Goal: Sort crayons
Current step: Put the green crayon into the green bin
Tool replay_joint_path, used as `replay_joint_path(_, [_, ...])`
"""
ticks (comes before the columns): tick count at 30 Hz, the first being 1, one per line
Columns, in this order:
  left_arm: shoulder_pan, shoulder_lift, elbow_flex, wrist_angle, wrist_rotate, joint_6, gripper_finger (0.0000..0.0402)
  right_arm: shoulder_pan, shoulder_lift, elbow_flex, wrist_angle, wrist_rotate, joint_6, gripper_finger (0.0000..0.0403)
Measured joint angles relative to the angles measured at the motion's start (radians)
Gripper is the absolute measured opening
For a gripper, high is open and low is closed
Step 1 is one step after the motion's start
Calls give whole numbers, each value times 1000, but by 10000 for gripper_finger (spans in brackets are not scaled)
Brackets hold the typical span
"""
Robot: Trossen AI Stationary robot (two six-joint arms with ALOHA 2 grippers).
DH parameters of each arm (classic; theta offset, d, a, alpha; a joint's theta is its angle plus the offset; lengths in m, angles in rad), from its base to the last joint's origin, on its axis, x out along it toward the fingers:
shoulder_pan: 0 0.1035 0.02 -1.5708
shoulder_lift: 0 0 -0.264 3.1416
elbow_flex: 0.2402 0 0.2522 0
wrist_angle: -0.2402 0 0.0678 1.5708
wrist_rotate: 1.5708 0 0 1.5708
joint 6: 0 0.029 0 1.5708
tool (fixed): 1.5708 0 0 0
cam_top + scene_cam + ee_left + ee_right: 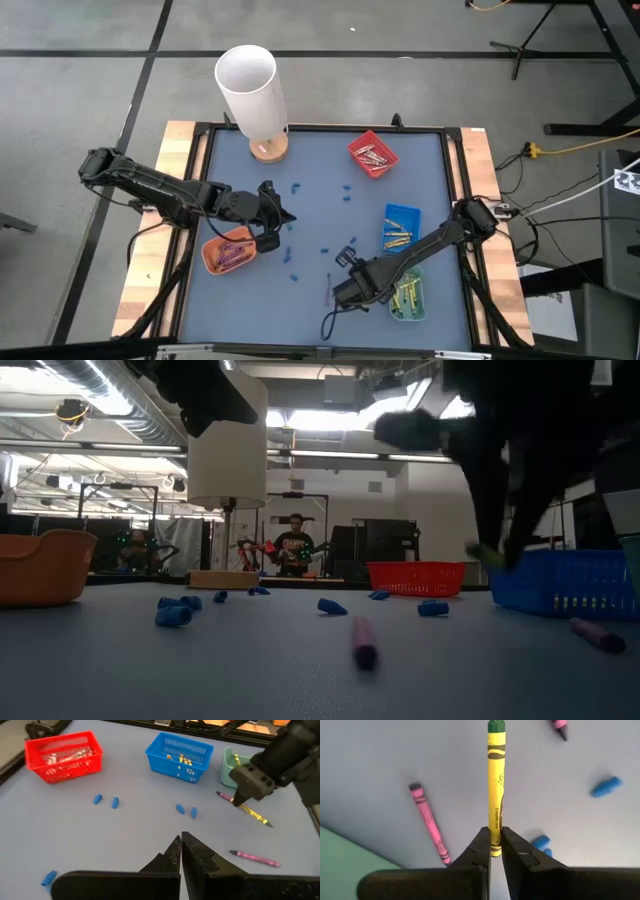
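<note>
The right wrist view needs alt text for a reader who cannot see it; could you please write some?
The right gripper pinches one end of a yellow crayon above the grey-blue table. A pink crayon lies beside it, with small blue bits scattered nearby.

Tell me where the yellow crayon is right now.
The yellow crayon is pinched in the right pincer, just above the mat beside the green tray, near two pink crayons.

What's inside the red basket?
Inside the red basket lie several silver-grey crayons, piled together. The basket's wall hides the lower ones, so an exact count cannot be made.
</note>
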Motion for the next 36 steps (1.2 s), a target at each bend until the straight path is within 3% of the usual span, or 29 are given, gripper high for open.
replay_joint_path(7, [-16, 34, 1, 13, 187, -24, 0, 1, -2, 139, -180, -5, 188, 27])
replay_joint_path(12, [-75, 120, 1, 57, 234, -28, 3, 20, -4, 196, -304, -51, 321, 27])
replay_joint_path(18, [-153, 269, -1, 223, 286, -77, 50, 88, -4, 189, -411, -57, 417, 27])
replay_joint_path(25, [-219, 385, 0, 389, 283, -78, 100, 172, -4, 125, -471, -57, 529, 27])
replay_joint_path(30, [-253, 414, 0, 398, 282, -79, 103, 217, -4, 68, -477, -61, 566, 28])
replay_joint_path(36, [-289, 415, 0, 400, 236, -79, 103, 254, -4, 24, -477, -166, 584, 28])
